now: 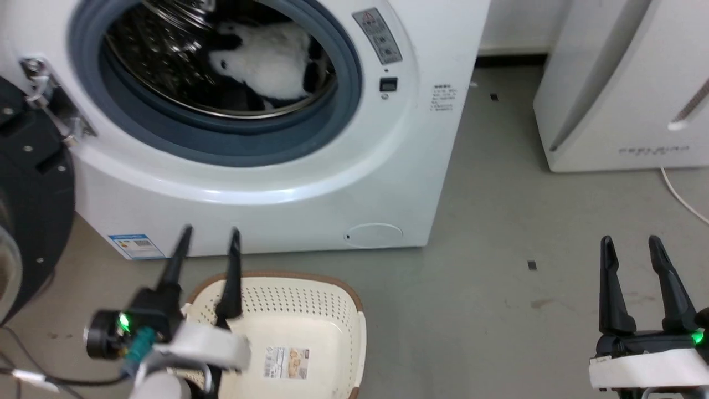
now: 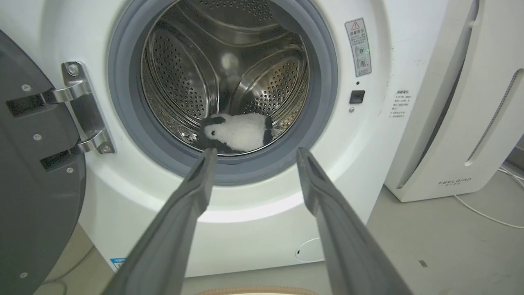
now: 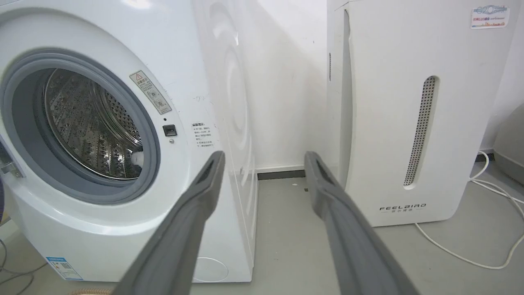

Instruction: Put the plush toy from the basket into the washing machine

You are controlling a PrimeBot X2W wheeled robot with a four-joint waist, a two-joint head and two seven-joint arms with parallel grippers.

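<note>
We judge the placing done

Nearest us, our left claw (image 1: 211, 230) hangs over the basket (image 1: 332, 299), fingers spread wide and holding nothing. Our right claw (image 1: 631, 239), equally wide and bare, stands well off over the floor (image 1: 498, 249). Ahead of the left claw, the nearer one, past the grey door ring (image 1: 221, 144), the plush toy (image 1: 271, 66) lies low in the drum (image 1: 166, 72) of the washing machine (image 1: 332, 183), long axis crosswise to the opening.

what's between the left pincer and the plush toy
In the left wrist view, the lower arc of the grey door ring and the drum lip separate the open left pincer from the plush toy.
</note>
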